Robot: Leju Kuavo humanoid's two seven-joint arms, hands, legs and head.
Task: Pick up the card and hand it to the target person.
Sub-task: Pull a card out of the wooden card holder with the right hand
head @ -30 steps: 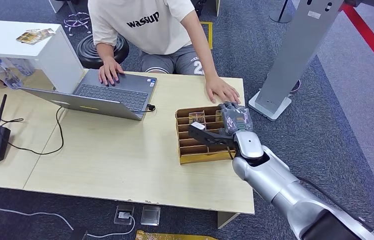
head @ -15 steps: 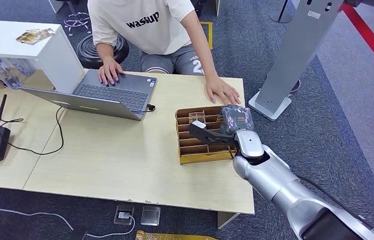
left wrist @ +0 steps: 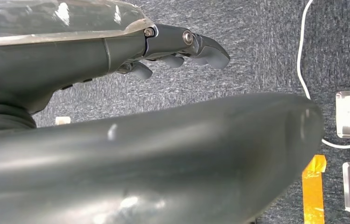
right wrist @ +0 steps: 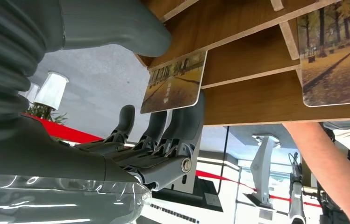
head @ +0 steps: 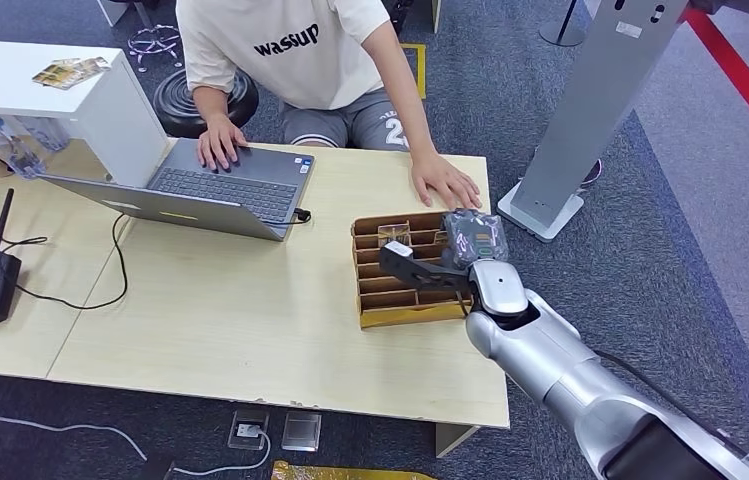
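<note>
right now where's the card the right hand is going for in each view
head view: card barely shows in the cardboard organizer, under the right hand.
right wrist view: card between thumb and fingers, whether gripped is unclear.
left wrist view: not in it.
Shared landmark: the organizer's dividers.

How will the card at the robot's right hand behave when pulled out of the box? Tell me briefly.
The card looks thin and flat with a straight edge, so probably stiff and light. Its printed face seems smooth, so it may slip between the fingers of the right hand. Standing in the slotted box, it could tip.

Autumn-scene card (right wrist: 174, 83) upright in slotted box (right wrist: 238, 70)
</note>
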